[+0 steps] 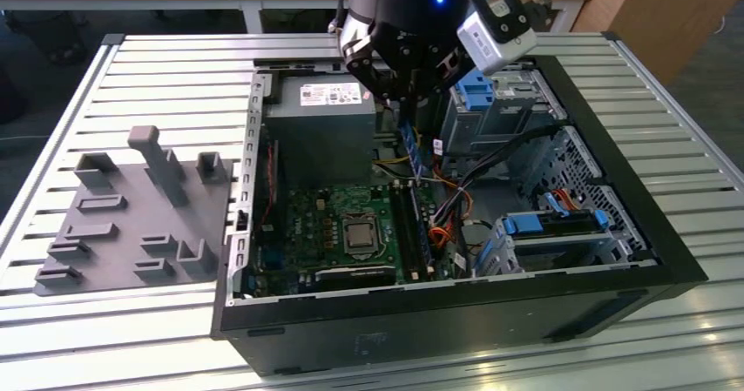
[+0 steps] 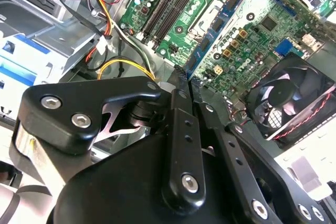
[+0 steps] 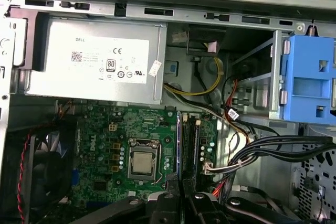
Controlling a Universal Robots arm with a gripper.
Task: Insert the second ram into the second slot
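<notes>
The gripper [image 1: 407,102] hangs over the open computer case [image 1: 651,234] and its two fingers are pressed on the second ram [image 1: 407,143], pinching one end of it. The stick is held level on its edge, just beside the corner of the grey power supply [image 1: 320,121], and it is above the green motherboard [image 1: 337,225], not seated. In the first wrist view the second ram [image 3: 180,145] shows as a thin blue line beside the black memory slots [image 3: 191,148] (over which one of them, I cannot tell). In the second wrist view the blue board [image 2: 220,30] goes out from the fingertips [image 2: 178,90] toward the slots, with a fan [image 2: 294,98] near. A grey tray [image 1: 128,217] lies on the table at the exterior view's left.
</notes>
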